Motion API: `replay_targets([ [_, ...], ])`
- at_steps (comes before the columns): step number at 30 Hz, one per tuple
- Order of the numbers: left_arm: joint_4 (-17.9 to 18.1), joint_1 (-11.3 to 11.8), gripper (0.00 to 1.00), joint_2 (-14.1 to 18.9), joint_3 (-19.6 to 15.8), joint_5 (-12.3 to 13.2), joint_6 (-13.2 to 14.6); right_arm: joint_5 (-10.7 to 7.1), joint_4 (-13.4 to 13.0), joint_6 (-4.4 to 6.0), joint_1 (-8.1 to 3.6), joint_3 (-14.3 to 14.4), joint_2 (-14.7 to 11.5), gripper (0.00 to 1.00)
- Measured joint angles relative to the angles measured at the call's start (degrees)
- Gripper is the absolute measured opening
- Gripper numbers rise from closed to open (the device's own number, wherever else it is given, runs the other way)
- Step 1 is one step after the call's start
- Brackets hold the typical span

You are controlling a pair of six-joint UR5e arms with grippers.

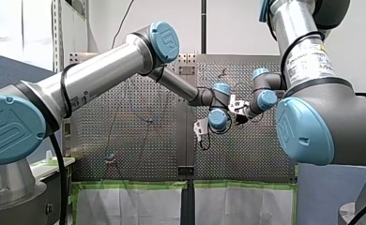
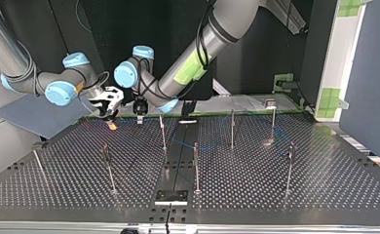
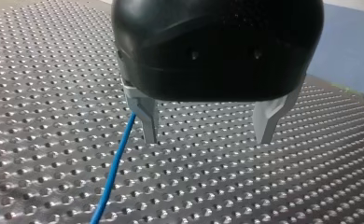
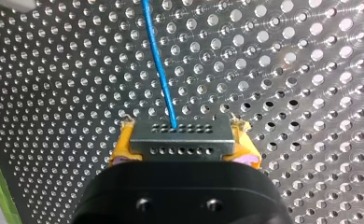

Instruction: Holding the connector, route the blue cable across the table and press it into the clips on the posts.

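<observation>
Right end effector (image 4: 184,148): clenched on the connector (image 4: 180,133), yellow pads (image 4: 123,148) on its two ends, which leaves the cable's exit face clear.
Connector: held low over the bench (image 2: 275,195), near my left arm.
Cable (image 4: 159,65): runs from the connector along the bench, just beside one left finger (image 3: 147,114).
Left end effector (image 3: 207,137): released and empty, with the cable outside its gap; probably waiting to guide it.
Posts (image 2: 196,168): upright; I cannot tell whether any clip holds the cable.

My left gripper (image 3: 207,140) hangs over the table (image 3: 40,93) with its metal fingers spread apart. The cable (image 3: 115,170) (thin, blue) passes just beside one finger.
</observation>
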Motion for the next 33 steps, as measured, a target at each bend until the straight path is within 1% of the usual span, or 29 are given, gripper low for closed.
replay_targets([
  [2, -0.7, -0.2, 1.00, 0.0, -0.4, -0.4, -0.3, 0.00, 0.0, 0.01, -0.08, 0.0, 0.0, 0.00],
  [6, -2.4, -0.8, 1.00, 0.0, -2.2, -1.5, -0.7, -0.01, -0.1, 0.01, -0.66, -0.2, 0.0, 0.00],
  [10, -2.0, -1.4, 1.00, 0.2, -4.3, -2.1, -0.9, -0.01, -0.1, 0.02, -0.93, -0.3, 0.0, 0.00],
  [14, -0.7, -1.9, 1.00, 1.0, -6.2, -3.1, -1.2, -0.01, -0.1, -0.04, -0.98, -0.3, 0.0, 0.00],
  [21, 2.6, -3.0, 1.00, 3.6, -9.4, -5.8, -1.5, -0.01, -0.1, -0.07, -0.91, -0.3, 0.0, 0.00],
  [26, 4.9, -3.6, 1.00, 4.0, -10.0, -6.7, -1.5, -0.01, -0.1, -0.08, -0.76, -0.3, 0.0, 0.00],
  [30, 6.5, -4.0, 1.00, 4.1, -10.1, -8.0, -1.5, -0.01, -0.1, -0.13, -0.70, -0.3, 0.0, 0.00],
  [33, 7.9, -4.1, 1.00, 4.1, -10.0, -8.6, -0.9, -0.01, -0.1, -0.15, -0.64, -0.3, 0.0, 0.00],
])
